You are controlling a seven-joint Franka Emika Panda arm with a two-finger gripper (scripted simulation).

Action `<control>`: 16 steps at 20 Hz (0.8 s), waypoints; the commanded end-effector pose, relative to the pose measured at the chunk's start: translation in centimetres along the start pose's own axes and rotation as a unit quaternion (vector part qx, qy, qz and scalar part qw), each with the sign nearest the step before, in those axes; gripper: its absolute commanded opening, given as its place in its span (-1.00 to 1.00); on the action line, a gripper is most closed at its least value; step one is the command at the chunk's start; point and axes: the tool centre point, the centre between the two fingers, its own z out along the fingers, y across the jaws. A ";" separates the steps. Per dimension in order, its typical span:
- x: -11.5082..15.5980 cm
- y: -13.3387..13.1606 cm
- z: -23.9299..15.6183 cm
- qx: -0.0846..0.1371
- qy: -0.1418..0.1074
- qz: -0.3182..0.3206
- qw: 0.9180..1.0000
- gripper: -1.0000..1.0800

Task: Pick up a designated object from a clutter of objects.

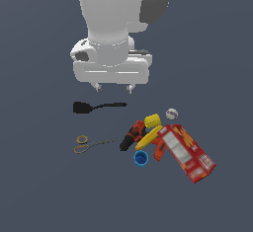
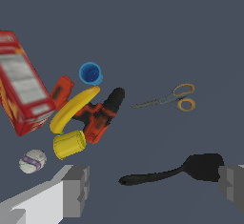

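Note:
The blue cup (image 1: 141, 158) stands open side up at the near edge of the clutter, beside the drill (image 1: 132, 135) and the banana (image 1: 148, 138). In the wrist view the blue cup (image 2: 90, 73) lies just past the banana (image 2: 74, 107) and the drill (image 2: 100, 116). My gripper (image 1: 114, 87) is open and empty. It hangs high above the floor, over the black spatula (image 1: 94, 107), well away from the cup. In the wrist view the gripper (image 2: 155, 187) straddles the spatula (image 2: 186, 168), with one finger (image 2: 76, 189) showing on each side.
A red cracker box (image 1: 190, 152) lies at the exterior view's right of the cup. A yellow cup (image 1: 152, 121) and a white-purple ball (image 1: 171, 113) sit behind the banana. Scissors (image 1: 91, 143) lie at the exterior view's left of the drill.

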 end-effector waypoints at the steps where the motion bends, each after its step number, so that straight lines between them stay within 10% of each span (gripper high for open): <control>1: 0.6 -0.3 0.6 -0.001 -0.001 -0.007 1.000 0.92; 16: 7.7 -4.6 9.7 -0.007 -0.004 -0.094 0.996 0.92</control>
